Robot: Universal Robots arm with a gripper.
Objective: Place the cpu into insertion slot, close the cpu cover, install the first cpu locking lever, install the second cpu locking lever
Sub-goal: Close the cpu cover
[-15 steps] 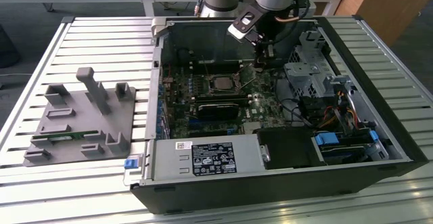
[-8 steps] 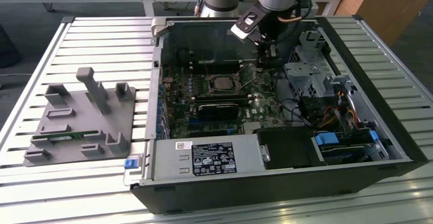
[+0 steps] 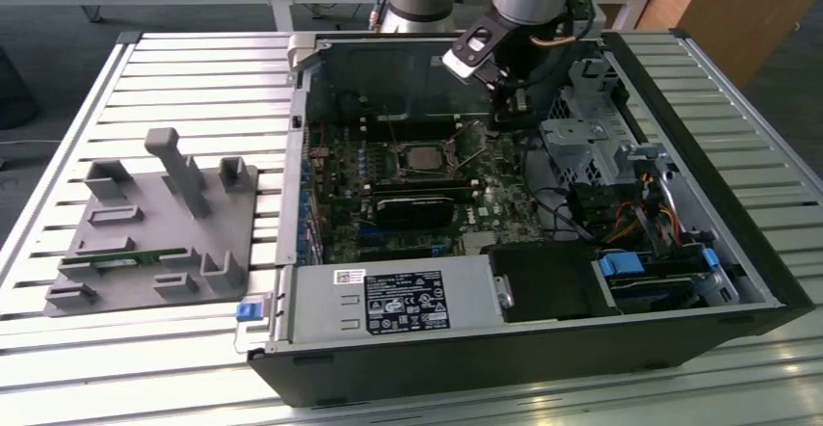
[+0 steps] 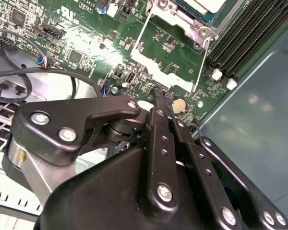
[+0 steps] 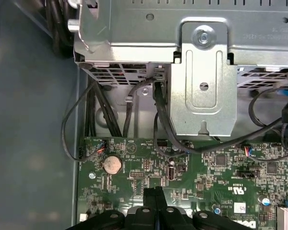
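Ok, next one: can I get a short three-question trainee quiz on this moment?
1. True or false: the cpu lies in the slot.
2. The fingers are: A) wide open, B) shut, C) clamped on a cable.
3. On which side of the exterior view does the grey rack stand?
Key: 1 true; 2 B; 3 the left.

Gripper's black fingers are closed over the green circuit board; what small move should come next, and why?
Probably slide the gripper toward the thin silver wire lever beside the silver-rimmed square socket: that lever looks unlatched, and the closed fingertips sit just short of it.
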